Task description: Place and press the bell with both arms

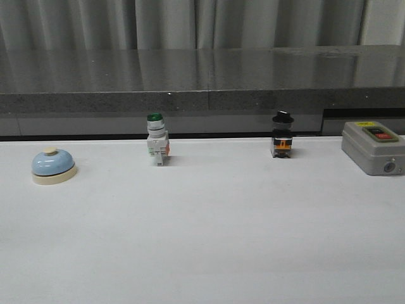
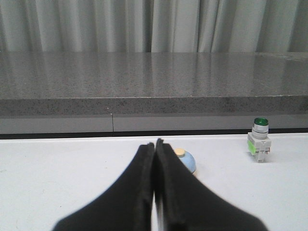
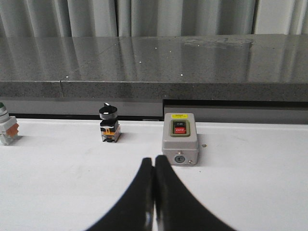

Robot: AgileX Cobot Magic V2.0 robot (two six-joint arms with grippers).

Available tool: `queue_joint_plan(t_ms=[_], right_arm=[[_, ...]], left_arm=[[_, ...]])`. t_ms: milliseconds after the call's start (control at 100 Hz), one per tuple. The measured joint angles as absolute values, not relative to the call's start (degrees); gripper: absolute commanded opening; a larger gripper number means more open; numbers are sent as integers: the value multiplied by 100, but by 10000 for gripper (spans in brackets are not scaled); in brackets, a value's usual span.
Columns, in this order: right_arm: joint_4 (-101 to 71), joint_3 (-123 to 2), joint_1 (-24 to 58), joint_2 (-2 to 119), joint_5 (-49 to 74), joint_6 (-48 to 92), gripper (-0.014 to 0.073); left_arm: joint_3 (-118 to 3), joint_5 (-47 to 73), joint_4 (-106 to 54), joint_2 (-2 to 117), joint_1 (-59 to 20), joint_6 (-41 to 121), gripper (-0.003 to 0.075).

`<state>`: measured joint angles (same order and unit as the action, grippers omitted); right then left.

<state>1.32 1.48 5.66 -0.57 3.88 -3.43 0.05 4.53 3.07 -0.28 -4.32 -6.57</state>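
The bell (image 1: pixel 54 166), with a light-blue dome, cream base and cream knob, sits on the white table at the far left. Neither arm shows in the front view. In the left wrist view my left gripper (image 2: pixel 155 143) is shut and empty, and the bell (image 2: pixel 187 160) lies on the table just beyond its tips, partly hidden by one finger. In the right wrist view my right gripper (image 3: pixel 154 160) is shut and empty, well short of the things at the back.
A green-capped white switch (image 1: pixel 157 139) and a black-capped switch (image 1: pixel 282 135) stand near the table's back edge. A grey on/off box (image 1: pixel 374 147) sits at the back right. A dark stone ledge (image 1: pixel 202 76) runs behind the table.
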Motion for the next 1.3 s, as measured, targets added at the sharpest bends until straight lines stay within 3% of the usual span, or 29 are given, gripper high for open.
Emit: queue_joint_plan(t_ms=[780, 1300], right_arm=[[132, 148, 566, -57, 388, -343, -60], [132, 148, 566, -57, 388, -343, -60]], left_arm=[[-335, 781, 50, 71, -432, -657, -20], [-3569, 2792, 0, 3432, -432, -657, -20]])
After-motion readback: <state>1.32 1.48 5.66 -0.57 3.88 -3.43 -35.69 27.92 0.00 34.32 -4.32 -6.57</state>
